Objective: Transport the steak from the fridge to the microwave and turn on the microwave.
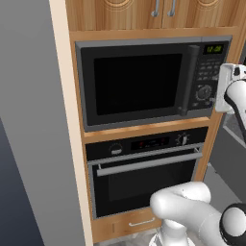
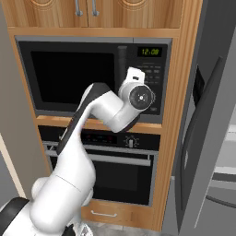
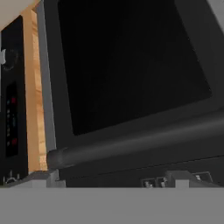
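Wooden cabinetry [image 1: 144, 19] fills the wall ahead, with a tall grey panel [image 1: 33, 125] running down its left side. Set into the wood at about chest height is the microwave [image 1: 139, 84], black and dark grey, its dark glass door [image 1: 137, 81] shut flush, a vertical bar handle [image 1: 186, 79] standing between the glass and the control panel [image 1: 209, 77]. A green clock [image 1: 214, 49] glows at the top of that panel, rows of buttons below it, a round dial [image 1: 205, 91] lower down. Under the microwave sits a black oven [image 1: 144, 173] with a horizontal silver handle [image 1: 149, 163], and beneath that a shallow wooden drawer [image 1: 134, 223].

From the right side the white arm [image 2: 87, 138] rises and bends toward the microwave's right edge — its wrist sits in front of the control panel, hiding the buttons there. In the hand view the gripper [image 3: 113, 181] is close against the door, the bar handle crossing just above its fingertips [image 3: 181, 177], which stand wide apart with nothing between them. The handle is near the tips, but I cannot tell whether either one touches it.

Off to the right stands the fridge [image 2: 212, 138], its grey door swung open edge-on toward the room, pale shelves just visible behind it. The steak cannot be made out from where I stand — the microwave glass is too dark to see through.
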